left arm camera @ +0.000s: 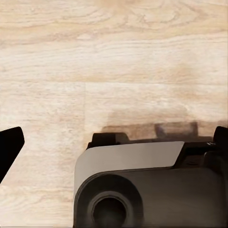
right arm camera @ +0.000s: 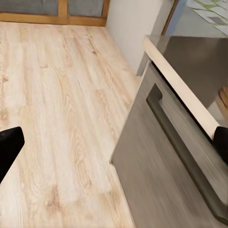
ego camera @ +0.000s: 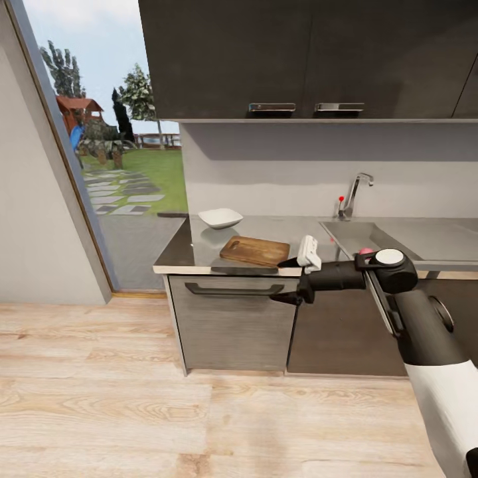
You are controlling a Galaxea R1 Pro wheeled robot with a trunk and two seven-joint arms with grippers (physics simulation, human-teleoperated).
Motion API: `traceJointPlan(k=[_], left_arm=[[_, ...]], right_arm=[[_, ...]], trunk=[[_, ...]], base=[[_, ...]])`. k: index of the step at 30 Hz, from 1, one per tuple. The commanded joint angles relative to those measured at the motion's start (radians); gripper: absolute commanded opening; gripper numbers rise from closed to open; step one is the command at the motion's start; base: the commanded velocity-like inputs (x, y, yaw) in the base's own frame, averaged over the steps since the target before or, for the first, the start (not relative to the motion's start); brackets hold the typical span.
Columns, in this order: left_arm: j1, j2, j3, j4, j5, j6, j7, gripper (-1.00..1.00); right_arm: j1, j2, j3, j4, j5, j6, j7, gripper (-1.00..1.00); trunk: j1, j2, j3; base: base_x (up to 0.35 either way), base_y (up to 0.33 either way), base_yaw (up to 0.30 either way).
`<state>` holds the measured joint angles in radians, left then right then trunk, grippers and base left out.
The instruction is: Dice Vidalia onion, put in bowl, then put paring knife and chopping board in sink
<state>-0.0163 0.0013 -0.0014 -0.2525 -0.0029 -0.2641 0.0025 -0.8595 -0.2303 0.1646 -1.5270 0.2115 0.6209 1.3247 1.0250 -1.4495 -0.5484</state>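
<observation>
The dark brown chopping board (ego camera: 255, 251) lies near the front edge of the grey countertop (ego camera: 179, 255). Behind it stands the white bowl (ego camera: 220, 217). Further right is the sink (ego camera: 355, 234) with its chrome tap (ego camera: 352, 196). The onion shows as a pink bit in the sink, just behind my right arm; the paring knife is out of sight. My right gripper (ego camera: 284, 280) hangs open in front of the counter's edge, just below the board's right end, holding nothing. In the right wrist view its fingertips (right arm camera: 9, 147) stand wide apart over the floor and a drawer front. My left gripper (left arm camera: 115, 140) is open too, pointing down at the floor.
A grey drawer unit with a dark handle (ego camera: 234, 289) sits under the board. Dark wall cabinets (ego camera: 299, 60) hang above. A large window (ego camera: 113, 146) fills the left side. Light wooden floor (ego camera: 133, 398) spreads in front; the robot's base (left arm camera: 142, 185) shows in the left wrist view.
</observation>
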Motion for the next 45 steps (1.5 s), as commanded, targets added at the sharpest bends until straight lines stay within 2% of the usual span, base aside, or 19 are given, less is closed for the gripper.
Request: traceJointPlan(k=[1, 7, 12, 16, 19, 21, 24, 27, 38, 41, 42, 45], left_arm=[[-0.001, 0.000, 0.001, 0.003, 0.000, -0.003, 0.000, 1.00], [-0.001, 0.000, 0.004, 0.008, 0.004, -0.003, 0.002, 1.00], [-0.001, 0.000, 0.011, 0.023, 0.009, -0.003, 0.003, 1.00], [-0.001, 0.007, 0.013, 0.026, 0.013, -0.003, 0.004, 1.00], [-0.001, 0.013, 0.022, 0.027, 0.035, -0.003, 0.005, 1.00], [-0.001, 0.015, 0.063, 0.027, 0.071, -0.002, 0.004, 1.00], [-0.001, 0.016, 0.091, 0.027, 0.082, -0.001, 0.004, 1.00], [-0.001, 0.017, 0.104, 0.027, 0.087, 0.001, 0.004, 1.00], [-0.001, 0.021, 0.109, 0.027, 0.106, 0.002, 0.004, 1.00], [-0.001, 0.027, 0.110, 0.027, 0.119, 0.002, 0.004, 1.00], [-0.001, 0.029, 0.110, 0.027, 0.130, 0.002, 0.004, 1.00], [-0.001, 0.030, 0.109, 0.027, 0.160, 0.002, 0.004, 1.00]], right_arm=[[-0.001, 0.003, 0.002, -0.001, 0.005, 0.008, 0.005, 1.00], [-0.001, 0.009, 0.014, -0.001, 0.005, 0.006, 0.007, 1.00], [-0.001, 0.014, 0.050, -0.002, 0.005, 0.005, 0.007, 1.00], [-0.001, 0.029, 0.076, -0.001, 0.006, 0.003, 0.007, 1.00], [-0.001, 0.037, 0.117, -0.001, 0.006, 0.002, 0.007, 1.00], [-0.001, 0.040, 0.143, -0.001, 0.006, 0.002, 0.007, 1.00], [-0.001, 0.041, 0.150, -0.001, 0.006, 0.002, 0.007, 1.00], [-0.001, 0.042, 0.152, -0.001, 0.006, 0.002, 0.007, 1.00], [-0.001, 0.042, 0.160, 0.001, 0.005, 0.000, 0.008, 1.00], [-0.001, 0.042, 0.186, 0.001, 0.005, 0.001, 0.008, 1.00], [-0.001, 0.042, 0.201, 0.001, 0.005, 0.002, 0.007, 1.00], [-0.002, 0.047, 0.213, 0.002, 0.009, 0.009, 0.001, 1.00]], trunk=[[0.000, -0.001, -0.001], [0.000, -0.001, -0.001], [0.000, -0.001, -0.001], [0.000, -0.001, -0.001], [0.000, -0.001, -0.001], [0.000, -0.001, -0.001], [0.000, -0.001, -0.001], [0.000, -0.001, -0.001], [0.000, -0.001, -0.001], [0.000, -0.001, -0.001], [0.000, -0.001, -0.001], [0.000, -0.001, -0.001]], base=[[0.000, 0.000, 0.000], [0.000, -0.039, 0.000], [0.000, -0.170, 0.000], [0.000, -0.213, 0.000], [0.031, -0.243, 0.000], [0.067, -0.264, 0.000], [0.087, -0.273, 0.000], [0.132, -0.278, 0.000], [0.207, -0.266, 0.000], [0.232, -0.244, 0.000], [0.239, -0.236, 0.000], [0.241, -0.227, 0.000]])
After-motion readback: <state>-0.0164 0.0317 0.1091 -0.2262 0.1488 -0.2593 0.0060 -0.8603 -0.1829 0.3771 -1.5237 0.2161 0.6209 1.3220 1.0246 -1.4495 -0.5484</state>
